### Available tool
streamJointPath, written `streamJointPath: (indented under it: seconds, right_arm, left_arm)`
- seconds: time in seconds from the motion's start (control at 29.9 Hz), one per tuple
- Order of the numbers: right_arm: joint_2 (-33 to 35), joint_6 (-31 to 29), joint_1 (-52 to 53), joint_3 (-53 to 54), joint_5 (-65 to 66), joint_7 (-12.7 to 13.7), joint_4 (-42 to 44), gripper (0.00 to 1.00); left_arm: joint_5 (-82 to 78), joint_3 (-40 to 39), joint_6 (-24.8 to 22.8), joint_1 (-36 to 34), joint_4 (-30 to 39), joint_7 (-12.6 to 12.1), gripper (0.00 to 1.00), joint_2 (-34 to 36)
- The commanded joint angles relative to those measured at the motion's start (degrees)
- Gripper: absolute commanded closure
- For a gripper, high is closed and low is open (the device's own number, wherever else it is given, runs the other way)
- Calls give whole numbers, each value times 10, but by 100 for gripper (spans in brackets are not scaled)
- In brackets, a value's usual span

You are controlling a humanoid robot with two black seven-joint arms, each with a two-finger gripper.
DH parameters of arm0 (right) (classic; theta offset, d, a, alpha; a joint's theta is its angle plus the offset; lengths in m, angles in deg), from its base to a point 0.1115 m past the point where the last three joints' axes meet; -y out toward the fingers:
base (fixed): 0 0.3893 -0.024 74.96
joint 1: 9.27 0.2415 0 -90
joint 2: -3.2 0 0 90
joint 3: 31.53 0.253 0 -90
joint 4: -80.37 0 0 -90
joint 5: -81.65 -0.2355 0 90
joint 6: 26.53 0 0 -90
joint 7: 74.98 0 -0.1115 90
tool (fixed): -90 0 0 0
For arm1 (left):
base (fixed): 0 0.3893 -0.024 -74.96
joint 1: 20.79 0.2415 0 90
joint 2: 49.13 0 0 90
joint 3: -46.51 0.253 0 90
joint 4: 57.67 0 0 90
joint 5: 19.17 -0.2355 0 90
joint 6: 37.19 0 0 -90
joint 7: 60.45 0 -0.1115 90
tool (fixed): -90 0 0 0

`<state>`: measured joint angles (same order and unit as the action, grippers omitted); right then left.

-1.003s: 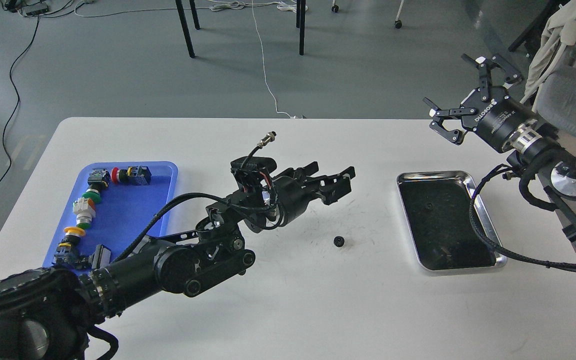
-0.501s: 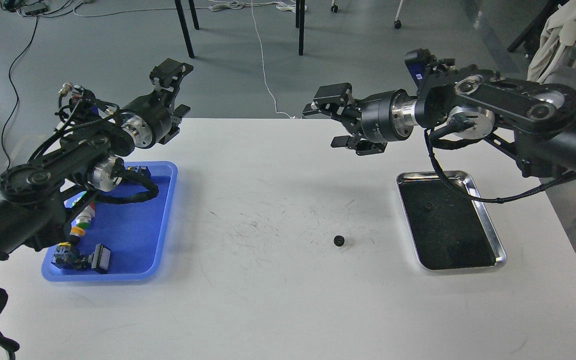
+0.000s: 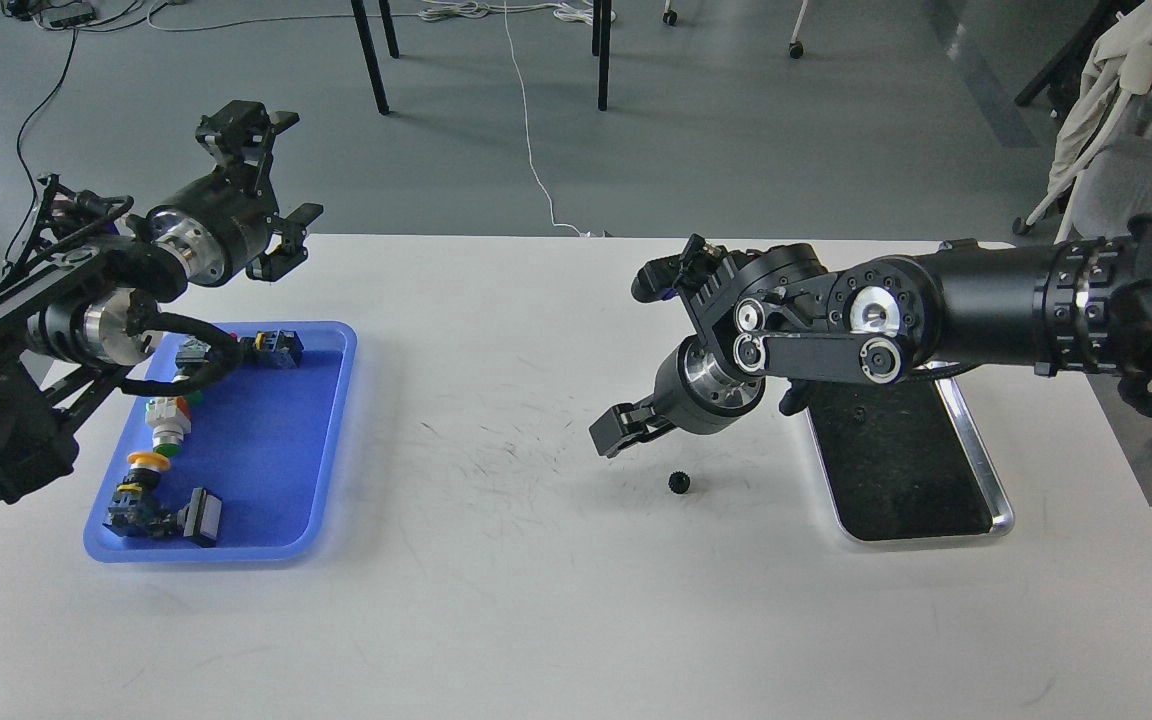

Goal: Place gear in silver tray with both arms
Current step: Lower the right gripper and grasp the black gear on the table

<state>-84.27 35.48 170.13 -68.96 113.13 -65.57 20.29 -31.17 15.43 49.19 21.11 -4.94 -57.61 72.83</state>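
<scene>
The gear [image 3: 678, 482] is small, black and toothed, and lies on the white table a little left of the silver tray [image 3: 982, 462]. The tray's dark base holds no gear, and my right arm covers its far end. My right gripper [image 3: 628, 428] points down and to the left, just above the table, slightly up and left of the gear and not touching it; its fingers look apart. My left gripper [image 3: 271, 178] is raised high at the far left, beyond the blue tray, open and empty.
A blue plastic tray [image 3: 334, 420] at the left holds several push buttons and switches [image 3: 168, 425]. The white table [image 3: 536, 600] carries scuff marks in the middle. Chair legs and cables are on the floor beyond the far edge.
My left arm has swung from the table's middle up and back to the far left. My right arm has come across from the far right and dropped its gripper down beside the gear.
</scene>
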Motion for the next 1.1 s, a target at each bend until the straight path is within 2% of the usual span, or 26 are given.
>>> streamJointPath:
  seconds: [0.0,0.4,0.97,1.07]
  right_arm:
    - [1,0,-19,-4,0,0,15,4]
    - [-3,0,-54,-6,-6,-1,29,8]
    - [-22,0,-47,-33,1,-1,38,24]
    - [-25,0,-46,-34,2,-4,38,32]
  left_arm:
    - [-1,0,3,-1,0,1,2,0]
    - [-2,1,4,-1,-4,3,2,1]
    - [-3,1,10,-1,-10,4,2,-1]
    - [-3,1,11,-1,-10,4,2,-1]
